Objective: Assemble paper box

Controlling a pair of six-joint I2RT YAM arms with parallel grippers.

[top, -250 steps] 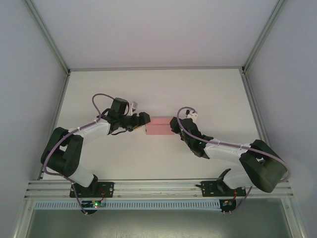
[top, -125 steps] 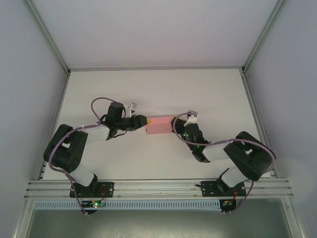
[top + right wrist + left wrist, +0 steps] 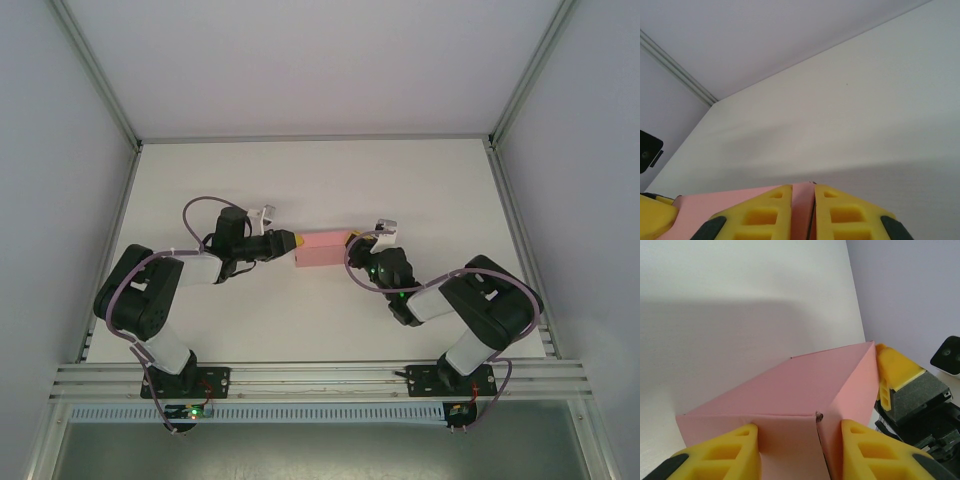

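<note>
Left pincer first: it's partly open, its two yellow fingers set either side of the near end of the box, and pink card fills the whole gap between them. Right between the tips lies an end flap, one edge against one finger. The other finger presses the box's side face just past the fold. So that's a grip on the box end, jaws about as wide as the box is there. From these tips the box runs straight ahead, a long pink block with crisp folds. At its far end, ahead and to the right of the left pincer, a yellow finger of the right pincer meets the far corner.

Over to the right pincer: nearly closed, its two fingers almost touching, with only a thin sliver of pink card in the slit between them. It pinches that card edge. To the left of its fingers the box's pink face stretches away, and at the far left end sits a yellow fingertip of the left pincer.

From above, the box spans the gap between the two pincers, one at each end, tips pointing at each other. Whether it rests on the table or is lifted off it, I can't tell. Beyond both pincers the white table runs out to the pale wall.
</note>
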